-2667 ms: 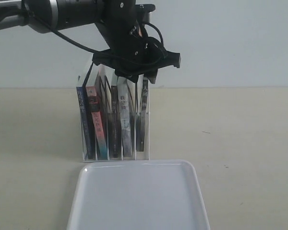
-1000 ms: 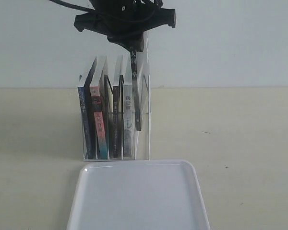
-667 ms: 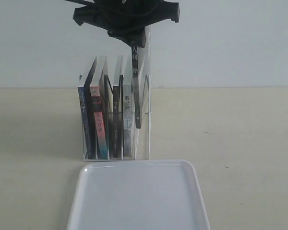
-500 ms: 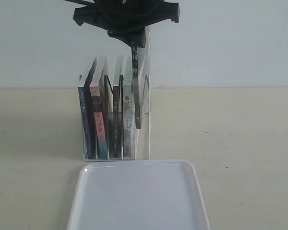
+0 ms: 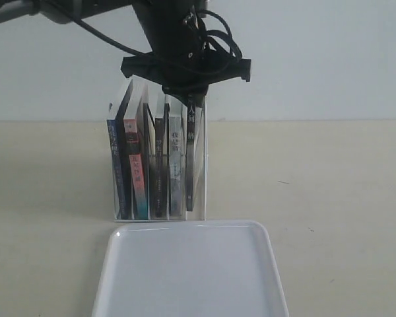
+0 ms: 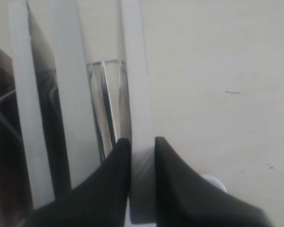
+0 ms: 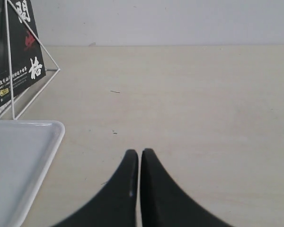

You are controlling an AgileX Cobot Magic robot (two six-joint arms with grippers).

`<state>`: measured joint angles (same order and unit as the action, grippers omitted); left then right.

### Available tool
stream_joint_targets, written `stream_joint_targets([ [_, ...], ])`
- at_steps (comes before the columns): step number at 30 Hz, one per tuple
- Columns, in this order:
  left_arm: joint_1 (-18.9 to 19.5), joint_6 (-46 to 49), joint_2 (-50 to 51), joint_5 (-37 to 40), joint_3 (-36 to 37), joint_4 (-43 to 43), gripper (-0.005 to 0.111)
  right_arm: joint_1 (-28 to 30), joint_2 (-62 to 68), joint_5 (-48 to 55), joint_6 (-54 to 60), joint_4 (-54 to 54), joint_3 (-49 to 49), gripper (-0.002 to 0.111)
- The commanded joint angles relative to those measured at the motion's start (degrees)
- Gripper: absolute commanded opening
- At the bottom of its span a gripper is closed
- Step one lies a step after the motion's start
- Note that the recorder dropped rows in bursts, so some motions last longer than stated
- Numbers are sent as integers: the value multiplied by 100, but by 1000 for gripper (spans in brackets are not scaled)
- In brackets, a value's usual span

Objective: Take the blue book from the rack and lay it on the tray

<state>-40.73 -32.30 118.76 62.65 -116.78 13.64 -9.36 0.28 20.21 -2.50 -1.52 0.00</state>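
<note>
The black book (image 5: 192, 155) stands upright at the right end of the white wire rack (image 5: 205, 173), its dark spine with white characters facing me. My left gripper (image 5: 191, 99) is shut on its top edge. In the left wrist view the black fingers (image 6: 170, 165) pinch the book's white page edge (image 6: 136, 85), with my left gripper (image 6: 141, 142) over it. The right wrist view shows the book's dark cover (image 7: 14, 56) behind the rack's wire (image 7: 8, 61). The white tray (image 5: 191, 277) lies in front of the rack. My right gripper (image 7: 139, 153) is shut, holding nothing, above the table.
Other books fill the rack's left slots: a blue-spined one (image 5: 113, 165), a pink-and-teal one (image 5: 137, 173), a dark one (image 5: 158, 165) and a grey-spined one (image 5: 175, 165). The tray's corner (image 7: 19, 161) lies near my right gripper. A pale wall stands behind the beige table.
Since half a second ago my left gripper has come down with the book, whose lower end now sits deeper in the rack's right slot. The other books have not moved.
</note>
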Motion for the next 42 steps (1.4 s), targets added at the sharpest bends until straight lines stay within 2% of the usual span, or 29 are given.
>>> stream_joint_targets([
  [1, -58, -87, 62, -149, -54, 197, 4, 23, -28, -25, 7, 48, 0, 1],
  [17, -58, 94, 108, -569, -54, 380, 5, 23, -28, -25, 7, 48, 0, 1],
  [21, -58, 178, 108, -499, -54, 369, 17, 23, -28, -25, 7, 48, 0, 1],
  [23, -58, 166, 108, -483, -54, 369, 27, 23, -28, -25, 7, 48, 0, 1],
  [24, -58, 66, 108, -447, -54, 369, 36, 23, -28, -25, 7, 48, 0, 1],
  [27, -58, 56, 108, -345, -54, 356, 47, 23, -28, -25, 7, 48, 0, 1],
  [34, -58, 647, -452, 731, -54, 356, 48, 23, -28, -25, 7, 48, 0, 1],
  [42, -45, 687, -1240, 731, 148, 775, 48, 23, -28, -25, 7, 48, 0, 1],
])
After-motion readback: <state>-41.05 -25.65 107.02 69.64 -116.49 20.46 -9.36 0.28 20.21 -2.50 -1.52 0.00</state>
